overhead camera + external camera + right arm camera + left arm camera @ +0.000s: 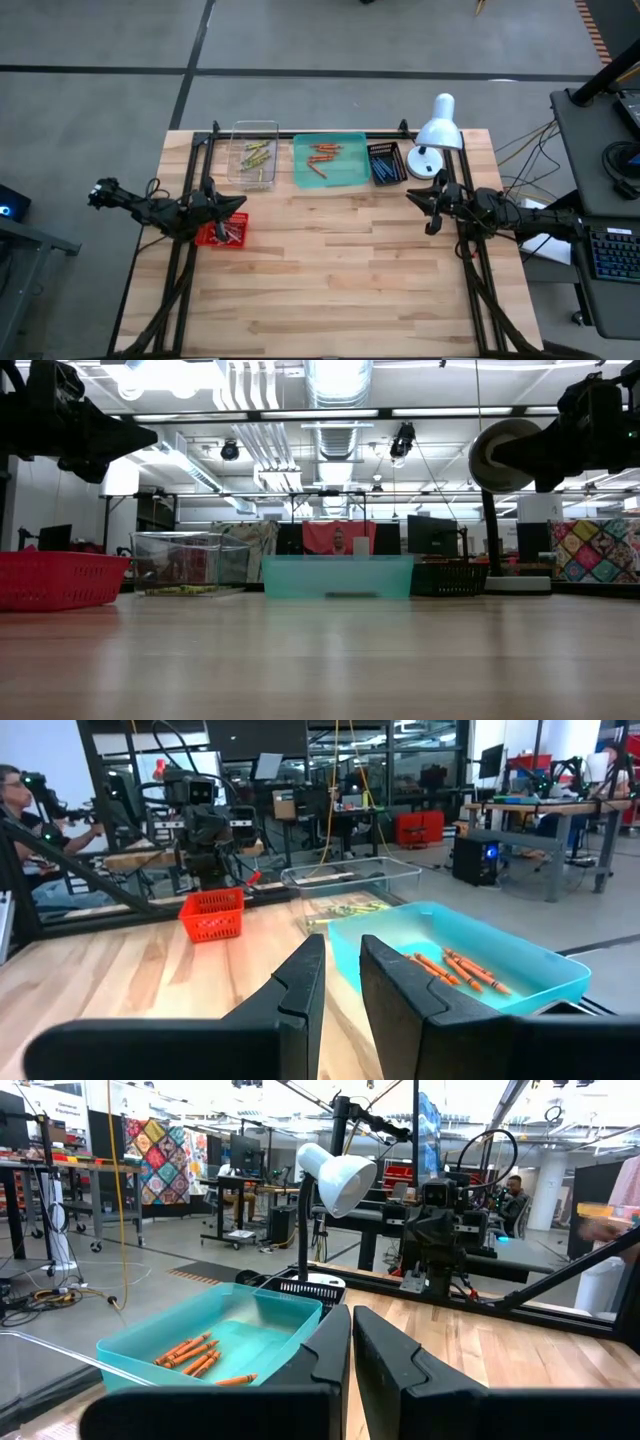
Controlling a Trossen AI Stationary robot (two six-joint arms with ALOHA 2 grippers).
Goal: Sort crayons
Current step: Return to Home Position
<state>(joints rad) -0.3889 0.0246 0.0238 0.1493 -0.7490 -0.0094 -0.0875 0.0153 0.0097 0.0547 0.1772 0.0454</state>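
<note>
Orange crayons (322,155) lie in the teal tray (350,172) at the table's far edge. Left of it, yellow-green crayons (256,155) lie in a clear tray (240,135). Right of it, blue crayons (385,163) lie in a black basket (386,178). A red mesh basket (208,238) with a few small sticks sits under my left arm. My left gripper (243,203) (352,1312) hangs shut above the table's left side. My right gripper (410,195) (342,942) hangs above the right side, slightly open, with nothing between its fingers.
A white desk lamp (437,130) stands at the far right corner beside the black basket. Black frame rails (300,133) run along the far edge and both sides. The near half of the wooden table (330,290) is bare. People show in the room beyond (15,790) (515,1188).
</note>
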